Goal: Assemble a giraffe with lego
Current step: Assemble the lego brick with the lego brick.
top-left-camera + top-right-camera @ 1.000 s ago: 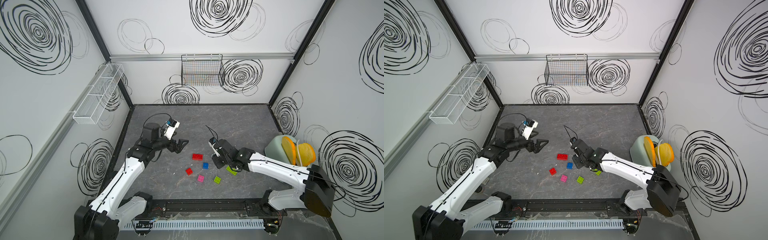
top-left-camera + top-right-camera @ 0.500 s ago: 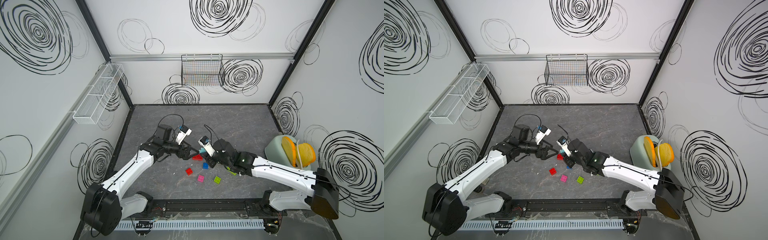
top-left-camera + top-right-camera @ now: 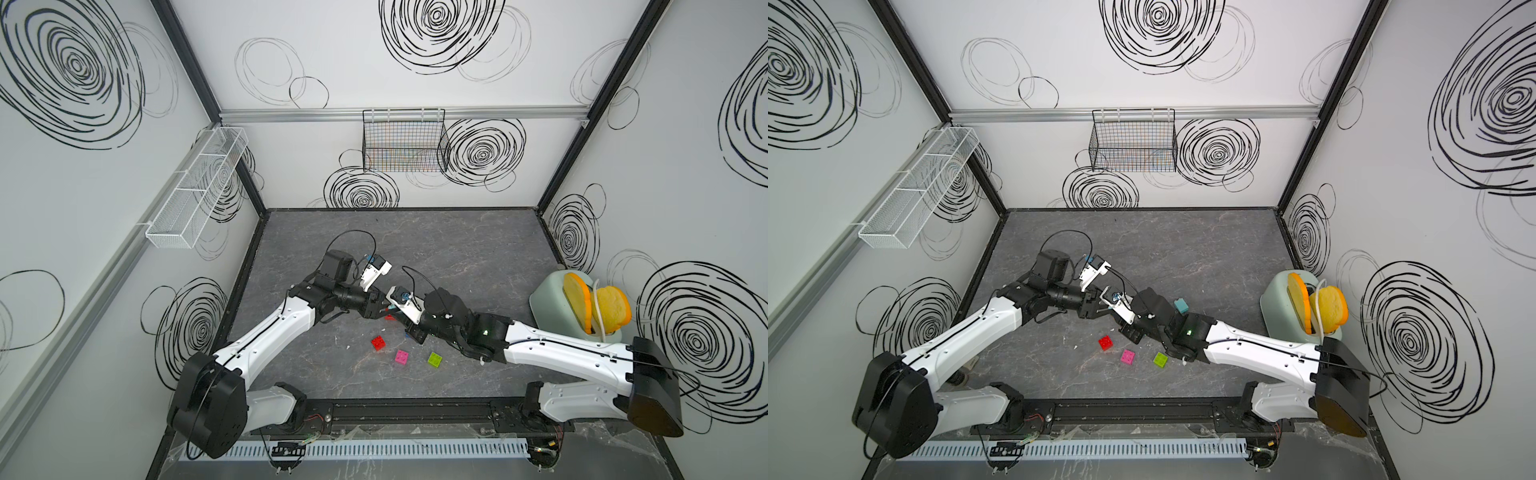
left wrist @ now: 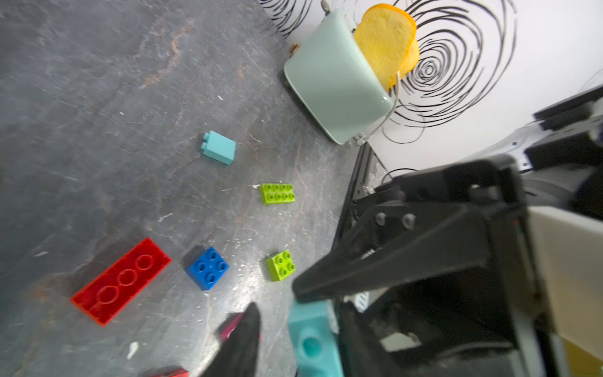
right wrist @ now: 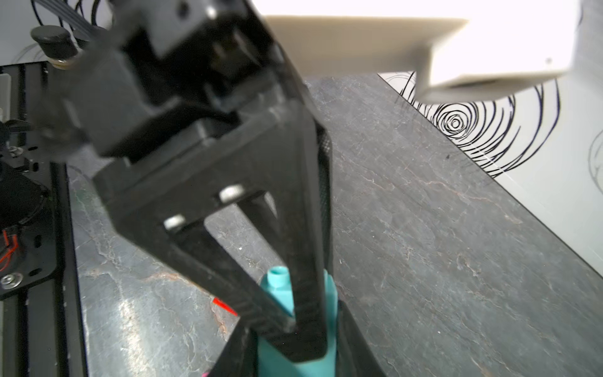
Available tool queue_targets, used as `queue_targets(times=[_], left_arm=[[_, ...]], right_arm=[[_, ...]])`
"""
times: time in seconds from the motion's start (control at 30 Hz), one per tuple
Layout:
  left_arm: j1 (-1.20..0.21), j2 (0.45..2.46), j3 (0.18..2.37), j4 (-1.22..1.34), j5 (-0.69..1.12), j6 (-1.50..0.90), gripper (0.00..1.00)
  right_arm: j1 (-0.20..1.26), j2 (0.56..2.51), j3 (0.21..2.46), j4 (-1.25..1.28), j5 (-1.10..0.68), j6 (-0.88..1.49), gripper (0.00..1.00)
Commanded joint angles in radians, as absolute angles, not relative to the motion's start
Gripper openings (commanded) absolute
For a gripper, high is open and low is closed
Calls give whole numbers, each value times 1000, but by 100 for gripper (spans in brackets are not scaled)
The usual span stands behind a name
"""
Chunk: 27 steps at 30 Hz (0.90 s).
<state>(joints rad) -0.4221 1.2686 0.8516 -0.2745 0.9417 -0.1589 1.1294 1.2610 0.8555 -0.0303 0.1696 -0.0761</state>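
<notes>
Tool check: found left tool (image 5: 298, 329) and right tool (image 5: 293, 362) both clamped on one cyan brick (image 5: 277, 279), mid-frame in both top views. Rest of lego (image 3: 401, 357) loose on worktop (image 3: 457, 249), just below. Likely fault: uneven release or opposed pull, twisting brick out and dropping it.

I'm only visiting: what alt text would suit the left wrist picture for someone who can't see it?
A cyan brick is held near the camera among blurred black gripper fingers. Beyond, on the grey table, lie a long red brick, a blue brick, two lime bricks and another cyan brick, plus a mint toaster holding toast.
</notes>
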Motion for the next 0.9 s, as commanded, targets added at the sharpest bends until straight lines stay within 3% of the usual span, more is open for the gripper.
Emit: queue_targets(times=[0.0,0.1,0.13,0.2,0.27,0.4,0.63,0.73,0.87], left_arm=[[-429,1257,847,-252,961,-163,23],[-420,1220,833,-251,969,-161,5],[-412,1204,826,-246,973,-163,0],[-393,1172,809,-225,983,-177,0],[-362,1140,789,-186,1005,-204,0],[-301,1083,751,-89,1064,-266,0],[-270,1043,771,8,1133,-336,0],[-284,1057,841,15,1131,-383,0],[-324,1091,977,-33,1102,-403,0]], right_arm=[[1137,1256,859,21,197,-90,3],[1136,1252,862,1,201,-84,10],[1134,1248,866,-12,198,-74,19],[1131,1233,868,-38,197,-30,42],[1120,1205,869,-76,184,46,54],[1066,1122,853,-129,94,258,64],[826,917,663,194,-301,685,62],[790,862,598,370,-327,842,68],[776,877,613,518,-379,931,69]])
